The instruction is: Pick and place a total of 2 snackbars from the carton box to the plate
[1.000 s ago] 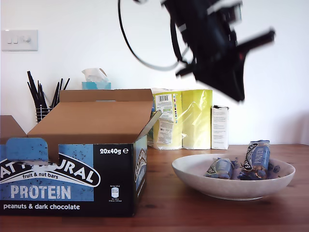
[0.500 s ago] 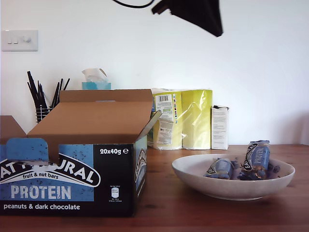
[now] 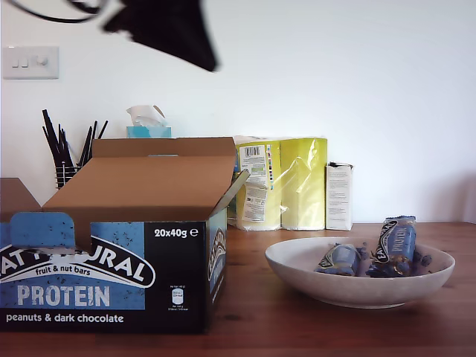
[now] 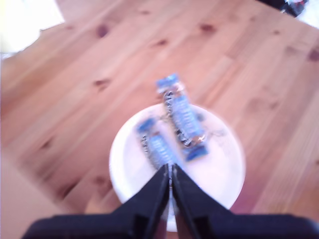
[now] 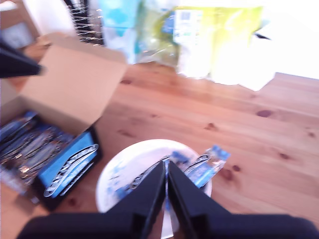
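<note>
Snackbars (image 3: 372, 256) lying two together in plate (image 3: 297, 271) on surface (image 3: 245, 327), apart from carton box (image 3: 111, 275), task seemingly done, hence both sets of fingers (image 4: 170, 181) (image 5: 166, 181) pressed closed, empty, high above.

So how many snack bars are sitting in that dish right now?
2. One snack bar leans on the dish's rim at the exterior view's right; the other snack bar lies lower beside it. More fill the box.
</note>
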